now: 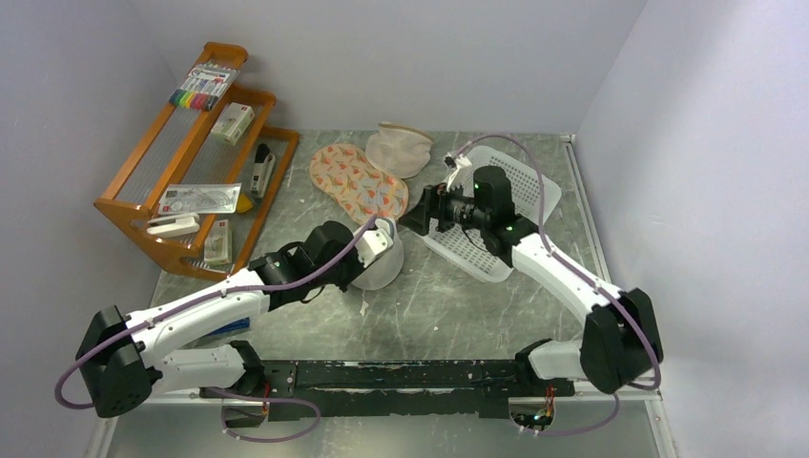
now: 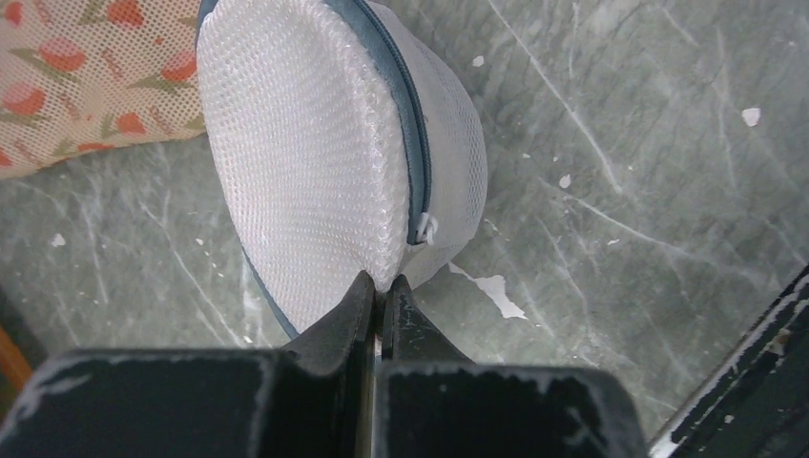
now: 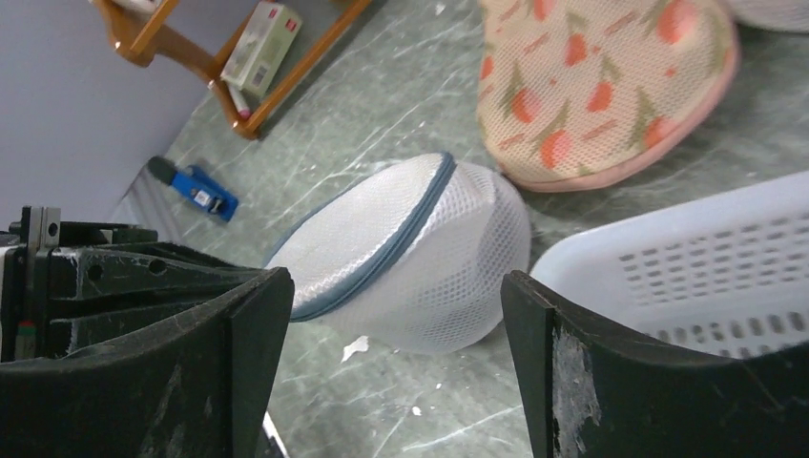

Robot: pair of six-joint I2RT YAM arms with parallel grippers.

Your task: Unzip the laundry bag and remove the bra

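The laundry bag (image 2: 315,143), a white mesh dome with a dark zip rim (image 2: 417,124), stands tilted on its edge on the table. Its small zip pull (image 2: 423,227) hangs at the rim's near end. My left gripper (image 2: 384,286) is shut, pinching the mesh at the bag's lower edge, and from above it (image 1: 374,250) sits over the bag (image 1: 382,269). My right gripper (image 1: 417,218) hovers just right of the bag with its jaws wide apart and nothing between them; its own camera shows the bag (image 3: 420,258) beyond the fingers. The bra is out of view.
An orange floral pouch (image 1: 358,181) and a beige mesh pouch (image 1: 401,148) lie behind the bag. A white plastic basket (image 1: 501,205) sits under the right arm. A wooden rack (image 1: 205,162) with boxes and pens stands at the back left. A small blue object (image 3: 196,191) lies near the rack.
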